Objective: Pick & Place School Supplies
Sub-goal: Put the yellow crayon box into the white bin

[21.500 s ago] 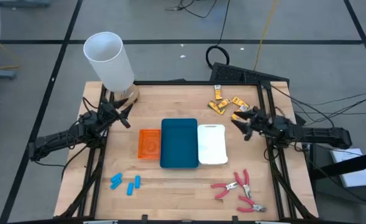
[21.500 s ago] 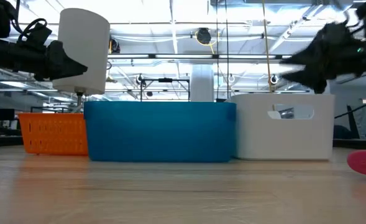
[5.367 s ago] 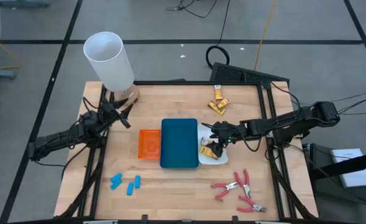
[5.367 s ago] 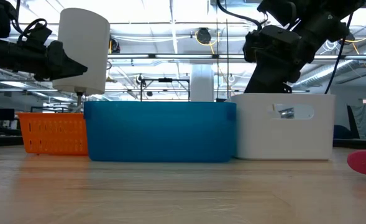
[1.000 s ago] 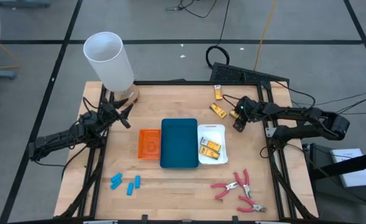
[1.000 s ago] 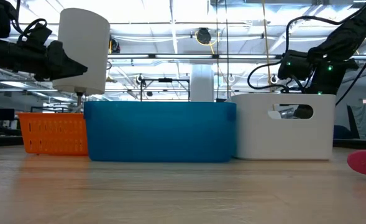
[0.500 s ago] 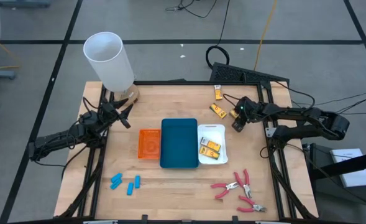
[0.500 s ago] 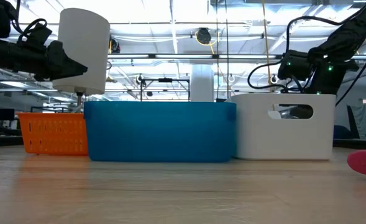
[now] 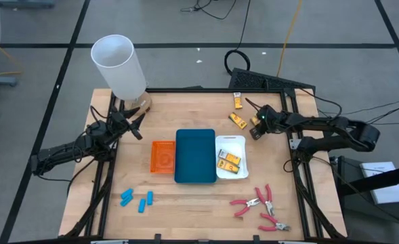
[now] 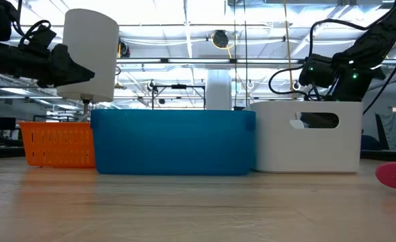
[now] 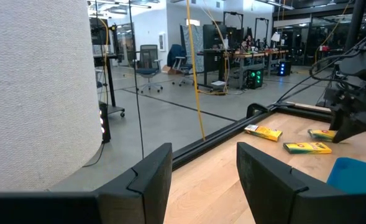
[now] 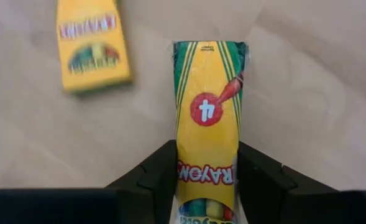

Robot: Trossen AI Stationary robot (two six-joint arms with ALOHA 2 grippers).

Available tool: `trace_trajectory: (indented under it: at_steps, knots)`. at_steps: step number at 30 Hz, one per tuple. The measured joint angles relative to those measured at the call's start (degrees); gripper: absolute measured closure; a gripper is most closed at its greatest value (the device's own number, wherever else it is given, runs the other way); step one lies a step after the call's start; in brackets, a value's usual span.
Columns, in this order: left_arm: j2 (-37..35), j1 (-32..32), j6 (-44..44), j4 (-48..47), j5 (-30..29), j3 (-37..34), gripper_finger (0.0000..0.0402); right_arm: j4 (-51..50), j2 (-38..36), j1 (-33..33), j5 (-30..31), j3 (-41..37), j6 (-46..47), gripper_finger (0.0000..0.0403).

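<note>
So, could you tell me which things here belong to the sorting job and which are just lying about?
Job:
crayon packets: one between the right gripper fingers, two in the white tray
blue pieces
pliers
orange tray, blue tray

Lying about:
white cylinder
cables on the floor

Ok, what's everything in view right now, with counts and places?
crayon packets in the white tray: two, yellow-orange
crayon packets loose on the table: two, yellow-orange, far right
crayon packet in the grip: one, yellow-orange and green
pliers: three it seems, red-handled, near right corner
stubby pieces: four, light blue, near left
orange tray, blue tray, white tray: one each, side by side, table centre
cylinder: one, white, far left corner
left gripper: open, waiting by the cylinder
right gripper: shut on a crayon packet, just beyond the white tray
</note>
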Motion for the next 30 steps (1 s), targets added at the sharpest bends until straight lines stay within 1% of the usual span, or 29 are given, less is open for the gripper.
trace_trajectory:
  at_steps: [4,14,17,24,27,30]
  knots:
    - [0.0,0.0,0.0,0.0,0.0,0.0,0.0220,4.8,0.0,0.0,-0.2,0.0,2.6,0.0271]
    - [0.0,0.0,0.0,0.0,0.0,0.0,0.0220,15.6,-0.1,0.0,-0.1,0.0,2.6,0.0273]
    - [0.0,0.0,0.0,0.0,0.0,0.0,0.0220,23.8,-0.2,0.5,0.0,-1.8,4.0,0.0273]
    - [0.0,0.0,0.0,0.0,0.0,0.0,0.0220,49.8,-0.2,3.9,-0.2,-10.3,3.2,0.0273]
    - [0.0,0.0,0.0,0.0,0.0,0.0,0.0220,57.4,-0.2,5.6,-0.2,-13.0,2.3,0.0273]
    - [0.0,0.0,0.0,0.0,0.0,0.0,0.0220,61.5,-0.2,7.3,-0.2,-14.5,2.2,0.0273]
